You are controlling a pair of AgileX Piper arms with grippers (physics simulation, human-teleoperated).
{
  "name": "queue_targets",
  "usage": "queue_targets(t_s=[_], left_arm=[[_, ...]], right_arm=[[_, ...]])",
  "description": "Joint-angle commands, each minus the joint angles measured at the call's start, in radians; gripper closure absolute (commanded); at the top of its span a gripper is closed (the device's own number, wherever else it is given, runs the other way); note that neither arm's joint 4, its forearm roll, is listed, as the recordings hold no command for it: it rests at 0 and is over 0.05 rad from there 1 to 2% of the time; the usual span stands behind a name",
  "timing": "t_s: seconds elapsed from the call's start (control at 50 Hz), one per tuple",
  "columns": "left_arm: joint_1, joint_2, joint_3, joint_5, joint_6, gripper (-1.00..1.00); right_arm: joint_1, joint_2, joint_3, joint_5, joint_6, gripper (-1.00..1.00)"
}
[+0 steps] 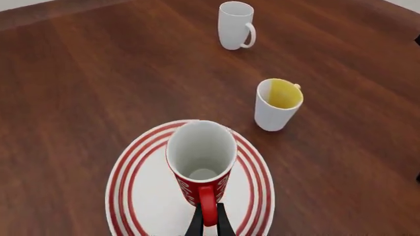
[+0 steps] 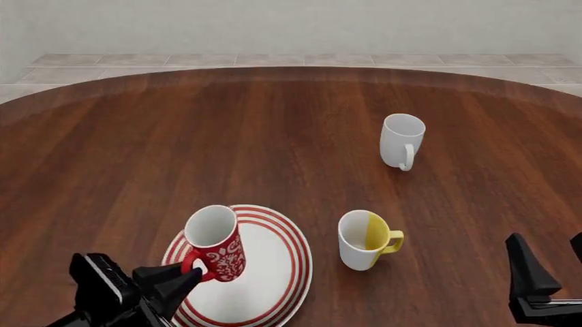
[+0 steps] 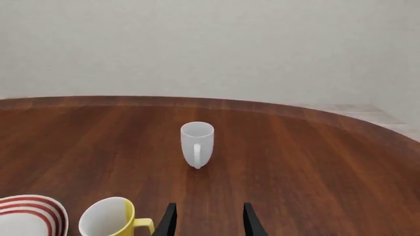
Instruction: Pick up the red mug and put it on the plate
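The red mug (image 1: 200,162) with its white floral pattern and white inside hangs over the left part of the white red-ringed plate (image 1: 141,191), leaning a little. My left gripper (image 1: 208,223) is shut on the mug's red handle. From the front, the red mug (image 2: 217,243) sits above the plate (image 2: 272,276), with the left gripper (image 2: 187,272) just in front of it. Whether the mug's base touches the plate I cannot tell. My right gripper (image 2: 550,262) is open and holds nothing at the table's near right; its fingers (image 3: 169,221) stand apart.
A white-and-yellow mug (image 2: 366,238) stands just right of the plate. A plain white mug (image 2: 402,141) stands farther back on the brown wooden table (image 2: 136,150). The plate's rim (image 3: 26,206) shows in the right wrist view.
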Motion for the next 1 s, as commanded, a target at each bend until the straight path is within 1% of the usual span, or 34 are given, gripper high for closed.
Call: queue_targets(t_s=[0.02, 0.14, 0.22, 0.28, 0.36, 0.48, 0.7, 1.0], left_arm=[[0.006, 0.105, 0.022, -0.094, 0.005, 1.00], [0.003, 0.093, 0.014, -0.078, 0.002, 1.00], [0.000, 0.104, 0.014, -0.088, -0.002, 1.00], [0.003, 0.120, 0.017, -0.107, 0.007, 1.00], [0.002, 0.162, 0.022, -0.145, 0.001, 1.00], [-0.009, 0.196, 0.014, -0.169, 0.000, 1.00], [-0.014, 0.296, 0.008, -0.244, -0.005, 1.00], [-0.025, 0.352, 0.001, -0.282, -0.009, 1.00]], right_arm=[[0.000, -0.004, -0.006, 0.011, 0.000, -1.00], [-0.001, -0.010, -0.011, 0.019, 0.000, -1.00], [-0.001, -0.012, -0.014, 0.025, 0.001, -1.00], [-0.002, -0.006, -0.018, 0.023, 0.002, -1.00], [-0.003, -0.002, -0.020, 0.021, 0.003, -1.00], [-0.002, 0.001, -0.018, 0.017, 0.004, -1.00], [-0.006, 0.008, -0.014, 0.007, 0.006, -1.00], [-0.012, 0.013, -0.011, -0.001, 0.011, -1.00]])
